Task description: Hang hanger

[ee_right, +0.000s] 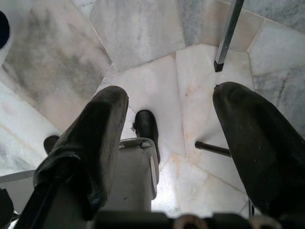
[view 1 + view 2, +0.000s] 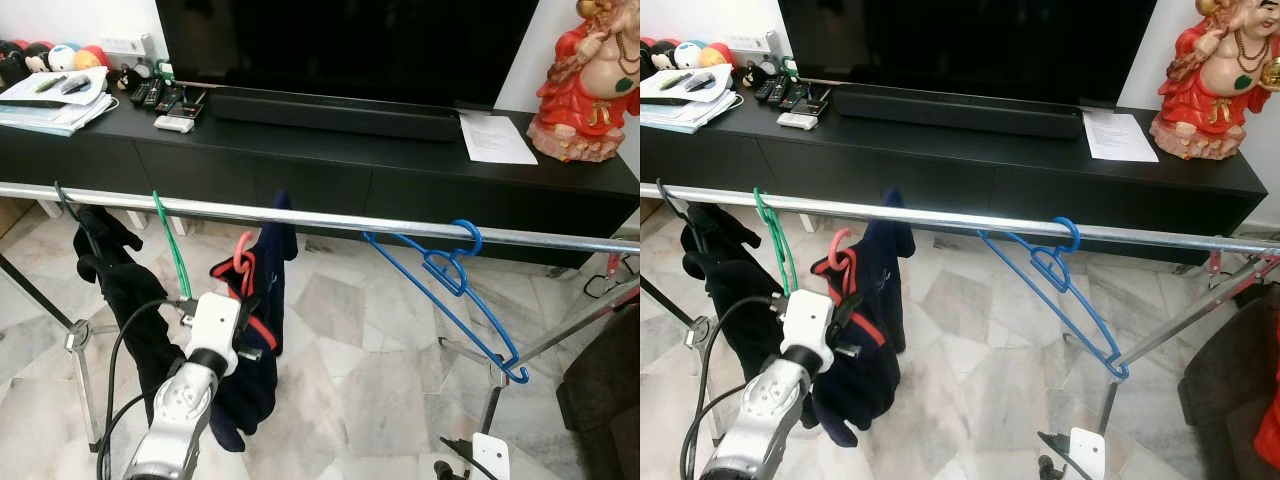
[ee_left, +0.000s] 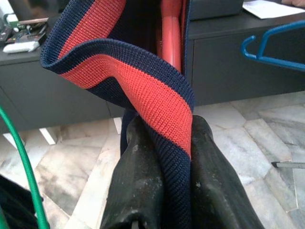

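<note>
Pinching the navy-and-red garment (image 2: 255,330) on its pink hanger (image 2: 243,262), the left tool (image 2: 250,335) is reaching below the steel rail (image 2: 400,222); its wrist view is showing fingers (image 3: 143,191) clamped on striped knit, the hook not yet on the rail; the right tool (image 1: 169,143) is hanging spread wide, empty.

Your red hanger (image 2: 243,262) sits under the silver rail (image 2: 330,219), its hook just below the bar, not visibly over it. It carries a navy garment (image 2: 262,330) with a red stripe, whose top drapes against the rail. The striped band is pinched between the left claw (image 3: 164,157) fingers. A bare blue hanger (image 2: 455,290) hangs hooked on the rail farther right, tilted down to the right.
</note>
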